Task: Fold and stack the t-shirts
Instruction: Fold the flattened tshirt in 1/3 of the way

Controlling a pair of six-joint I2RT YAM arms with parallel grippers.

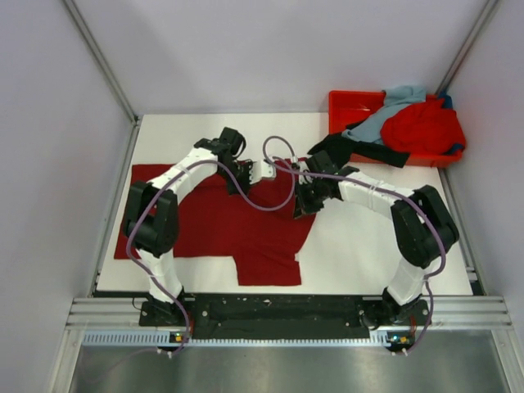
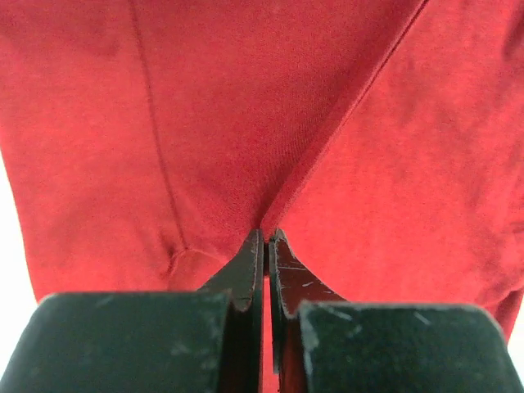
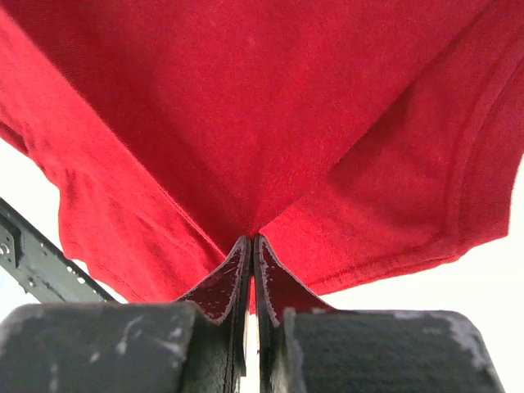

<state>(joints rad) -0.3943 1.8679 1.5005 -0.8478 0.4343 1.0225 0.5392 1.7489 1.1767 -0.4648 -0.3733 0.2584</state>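
Your left end effector is pressed together on the crimson shirt. A thin bit of cloth is pinched between the tips, and creases run up and away from the pinch in the left wrist view. Your right end effector is also clamped on that shirt, with the fabric pulled up into a tent from its tips. A stitched hem shows at the right of that view, with bare white surface on both sides below the cloth. From the top camera the crimson shirt lies spread over the left and middle of the surface. It is mostly flat, its left side reaches the surface's left edge, and one sleeve sticks out toward the near edge. Both arms bend inward over the shirt's far half. The two pinch spots are near each other, left arm in from the far edge and right arm on the right edge. The tray sits at the far right corner, only a small gap from the crimson shirt. The red shirt is bunched in the tray and the grey-blue shirt is draped across the pile. The black shirt spills over the tray's near rim onto the surface, just beside your right forearm. None of the three is folded.
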